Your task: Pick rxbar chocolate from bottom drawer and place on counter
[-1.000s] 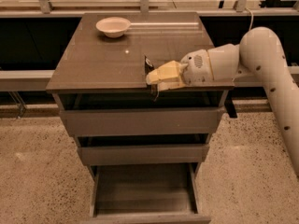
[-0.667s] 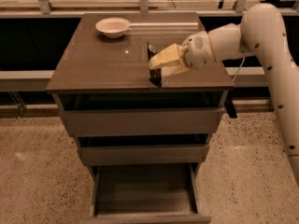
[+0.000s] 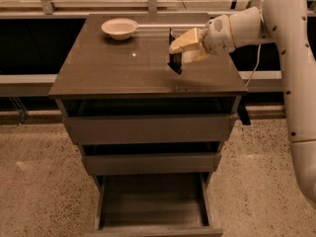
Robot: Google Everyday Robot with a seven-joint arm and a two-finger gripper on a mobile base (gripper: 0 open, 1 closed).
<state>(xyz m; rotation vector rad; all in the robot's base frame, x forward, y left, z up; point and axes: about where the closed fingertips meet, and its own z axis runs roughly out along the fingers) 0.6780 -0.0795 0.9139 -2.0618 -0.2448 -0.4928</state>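
Shifted from 5 o'clock edge of tabletop (image 3: 113, 73) toward 2 o'clock: tool (image 3: 178, 51) opening around upright rxbar chocolate (image 3: 175, 63) (release already under way).

**Single view, high and frontal**

Looks down at a slant from in front of the cabinet (image 3: 148, 127), facing the drawer fronts. Stands back far enough to hold the whole piece, from the counter (image 3: 98, 75) under the gripper (image 3: 177, 51) down to the open bottom drawer (image 3: 153, 201) far beneath it. Catches the gripper right of centre near the top, above the counter, opening around the bar (image 3: 175, 65). Crops the arm (image 3: 291, 58) at the right edge.
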